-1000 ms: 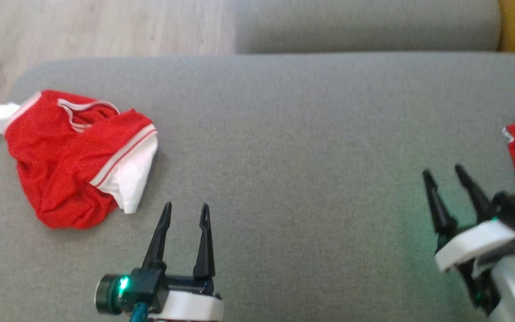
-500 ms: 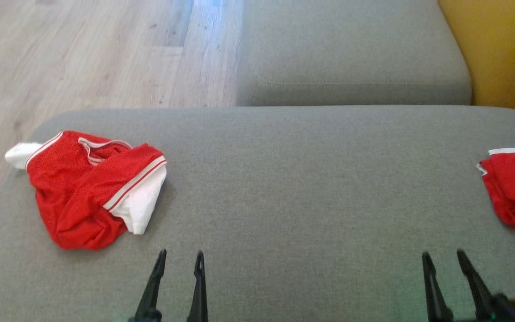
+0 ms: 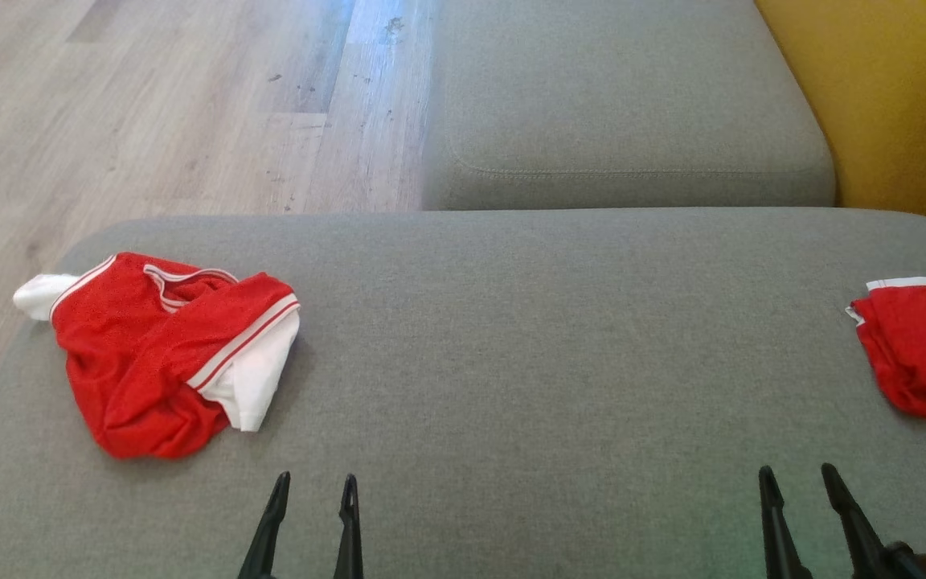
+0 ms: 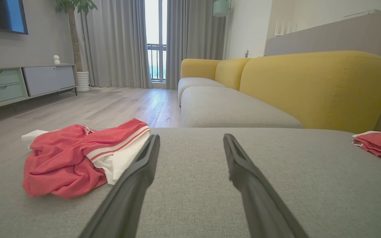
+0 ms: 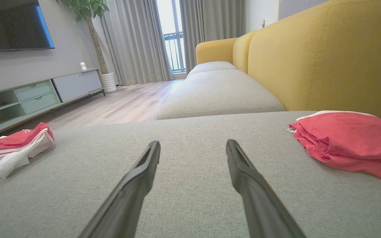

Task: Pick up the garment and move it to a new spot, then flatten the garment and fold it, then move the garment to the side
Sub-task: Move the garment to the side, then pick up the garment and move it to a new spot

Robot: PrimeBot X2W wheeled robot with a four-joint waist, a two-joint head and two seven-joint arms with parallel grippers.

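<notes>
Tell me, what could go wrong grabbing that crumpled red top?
The crumpled red garment is bunched in layers, so the open left end effector might pinch only one fold. It lies near the cushion edge, and a tug could slide it to the floor. A second red garment on the right could be taken instead.

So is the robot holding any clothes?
No, nothing is held. The left gripper and right gripper are open, away from the crumpled red garment.
</notes>
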